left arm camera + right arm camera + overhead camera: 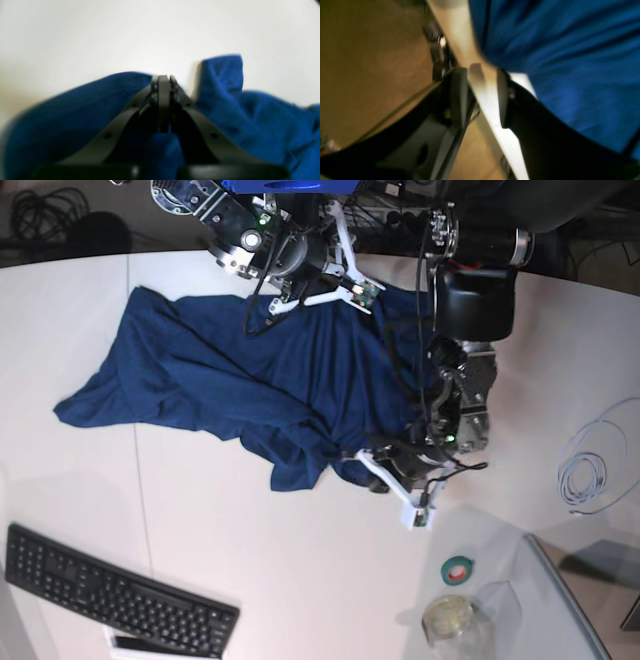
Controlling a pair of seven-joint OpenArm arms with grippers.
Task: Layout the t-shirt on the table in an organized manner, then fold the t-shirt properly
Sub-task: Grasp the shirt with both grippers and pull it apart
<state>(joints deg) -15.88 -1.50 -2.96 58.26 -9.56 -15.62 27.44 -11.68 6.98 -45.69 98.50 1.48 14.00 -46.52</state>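
Note:
The navy t-shirt [250, 380] lies crumpled and spread across the far half of the white table [250, 560], one sleeve end reaching left. My left gripper [163, 78] is shut, its fingers pressed together over a bunched fold of the t-shirt [75, 112]; in the base view the left gripper [375, 470] sits at the cloth's near right edge. My right gripper [480, 72] stands open, with the table's edge [492, 105] showing between its fingers and the t-shirt [570, 62] just beside it. The right arm [290, 255] hangs over the shirt's far edge.
A black keyboard [110, 595] lies at the near left. A green tape roll [458, 570] and a glass jar [450, 617] stand near the front right, and a coiled grey cable [590, 470] lies at the right. Brown floor [370, 62] shows beyond the table edge.

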